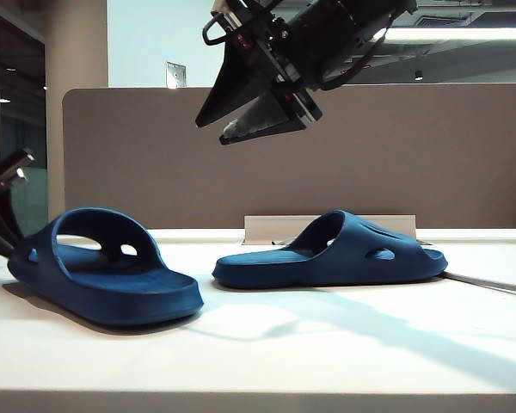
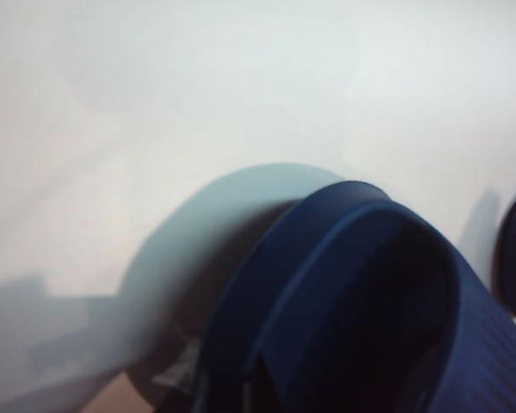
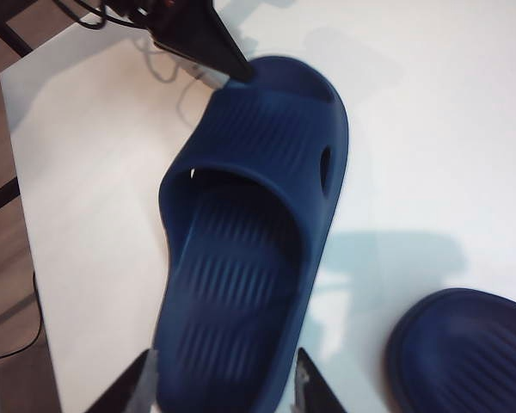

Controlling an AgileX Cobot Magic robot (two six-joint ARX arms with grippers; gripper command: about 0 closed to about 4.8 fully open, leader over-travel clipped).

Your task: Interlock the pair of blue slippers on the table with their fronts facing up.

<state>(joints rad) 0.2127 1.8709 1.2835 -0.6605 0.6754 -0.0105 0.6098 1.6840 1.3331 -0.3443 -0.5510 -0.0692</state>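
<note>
Both slippers lie soles-down, apart on the table (image 1: 344, 344). Left pincer (image 3: 241, 73), pressed together, pinches the left slipper (image 1: 103, 275) toe; right pincer (image 3: 226, 383), spread, hovers above, ready to grasp.

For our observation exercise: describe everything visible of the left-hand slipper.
The left slipper is dark navy moulded foam, matte: wide arched strap with oval side holes, ribbed footbed, thick sole. It lies sole-down on the table. The left gripper's shut jaws touch its toe rim; the right gripper hangs open above.
</note>
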